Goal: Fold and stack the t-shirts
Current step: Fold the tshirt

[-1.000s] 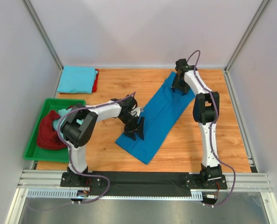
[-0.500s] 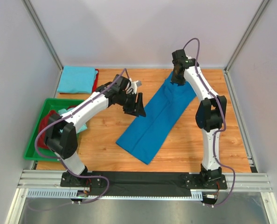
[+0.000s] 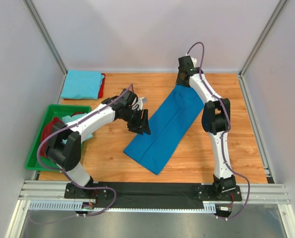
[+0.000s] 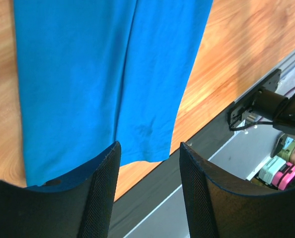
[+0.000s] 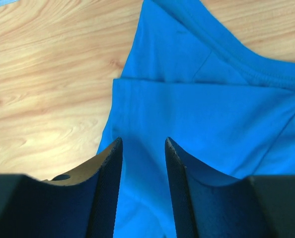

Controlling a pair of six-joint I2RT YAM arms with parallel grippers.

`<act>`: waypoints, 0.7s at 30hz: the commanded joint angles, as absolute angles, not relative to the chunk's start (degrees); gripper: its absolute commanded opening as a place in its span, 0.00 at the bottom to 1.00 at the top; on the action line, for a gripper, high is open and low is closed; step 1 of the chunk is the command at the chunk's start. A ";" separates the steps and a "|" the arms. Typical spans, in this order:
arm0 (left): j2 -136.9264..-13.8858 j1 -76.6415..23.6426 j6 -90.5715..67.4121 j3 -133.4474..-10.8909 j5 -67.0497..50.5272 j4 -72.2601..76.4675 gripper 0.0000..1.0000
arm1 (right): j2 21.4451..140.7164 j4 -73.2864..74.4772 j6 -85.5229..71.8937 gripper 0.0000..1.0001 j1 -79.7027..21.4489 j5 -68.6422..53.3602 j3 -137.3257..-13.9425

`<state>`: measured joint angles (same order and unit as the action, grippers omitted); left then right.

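White arms, black joints, purple cables, black mesh-textured tools.

Five t-shirts can be counted, two claws, one tray and one worktop. The claws are the left claw and the right claw. One royal blue t-shirt lies between them. Farther back than the left claw and to its left is a pile of two: one sky blue t-shirt over one red t-shirt. Also left of that claw, one green tray holds what looks like two more, one maroon t-shirt and one pale aqua t-shirt; the arm covers part of it.
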<state>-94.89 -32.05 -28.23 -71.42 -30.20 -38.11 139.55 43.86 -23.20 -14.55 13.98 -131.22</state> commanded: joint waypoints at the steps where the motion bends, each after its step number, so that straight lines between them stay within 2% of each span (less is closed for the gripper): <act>1: -91.32 -32.08 -28.83 -70.49 -29.36 -38.14 0.58 | 140.97 36.74 -20.92 0.41 -14.24 18.54 -134.21; 9: -93.33 -32.08 -28.57 -71.54 -29.35 -38.15 0.57 | 143.08 34.89 -19.16 0.39 -13.54 19.77 -134.47; 14: -95.97 -32.08 -28.39 -72.42 -29.44 -37.44 0.57 | 141.95 38.57 -21.44 0.39 -11.34 22.59 -133.95; 21: -103.52 -32.08 -28.48 -74.97 -32.08 -37.35 0.56 | 136.85 43.41 -26.63 0.26 -5.37 18.90 -128.85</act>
